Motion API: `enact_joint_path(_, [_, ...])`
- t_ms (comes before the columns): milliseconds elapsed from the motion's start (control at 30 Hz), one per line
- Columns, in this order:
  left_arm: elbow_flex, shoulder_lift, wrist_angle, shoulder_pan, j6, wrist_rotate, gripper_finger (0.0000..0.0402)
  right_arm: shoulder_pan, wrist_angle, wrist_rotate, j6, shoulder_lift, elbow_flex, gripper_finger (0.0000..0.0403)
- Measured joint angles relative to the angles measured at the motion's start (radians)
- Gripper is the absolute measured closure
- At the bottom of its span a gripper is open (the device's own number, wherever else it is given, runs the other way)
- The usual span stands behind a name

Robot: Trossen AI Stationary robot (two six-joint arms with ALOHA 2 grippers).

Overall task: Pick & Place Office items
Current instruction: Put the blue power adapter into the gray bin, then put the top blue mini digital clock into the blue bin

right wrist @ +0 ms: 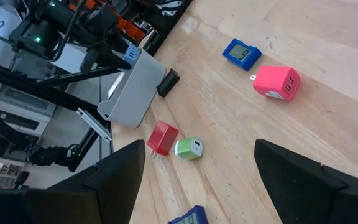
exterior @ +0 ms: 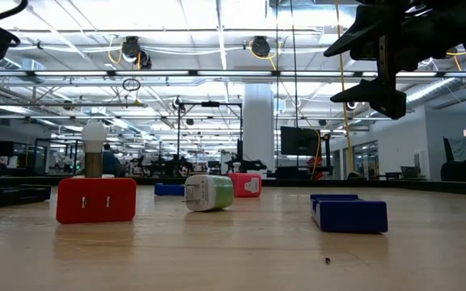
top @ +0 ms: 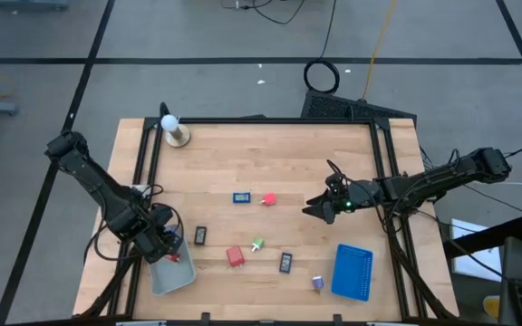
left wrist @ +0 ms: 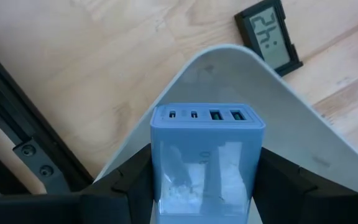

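My left gripper [top: 163, 243] is shut on a light-blue charger block [left wrist: 207, 155] just above the grey tray [left wrist: 303, 134] at the table's near left. A red piece [top: 175, 258] lies in that tray. My right gripper [top: 315, 206] hangs open above the table's right middle, touching nothing. On the wood lie a blue block [top: 241, 196], a pink-red block [right wrist: 277, 82], a black rectangle [top: 200, 235], a red block [top: 235, 257], a green-white bit [top: 257, 244], a dark-blue rectangle [top: 285, 263] and a purple bit [top: 317, 282]. My left gripper pinches the light-blue charger block between its two fingers, one on each side wall [left wrist: 160, 186]. The face with the ports [left wrist: 207, 115] points away from the gripper. The fingers come almost straight down from above. The block is lifted clear, over the grey tray's inside.
A blue tray [top: 352, 272] sits at the near right. A white ball on a wooden base [top: 172, 127] stands at the far left corner. Black rails [top: 143, 172] run along the table's left, far and right edges. Bare wood lies in the far middle.
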Motion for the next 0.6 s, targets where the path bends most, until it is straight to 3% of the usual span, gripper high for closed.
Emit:
enact_joint_path(300, [0.0,0.0,-0.002,0.0,-0.009,-0.015,0.0073,0.0,0.0,0.001,-0.013,0.0,0.0,0.011])
enact_joint_path(600, [0.0,0.0,0.06,0.0,-0.049,-0.028,0.007,0.0,0.047,0.0,-0.028,0.0,0.0,0.011])
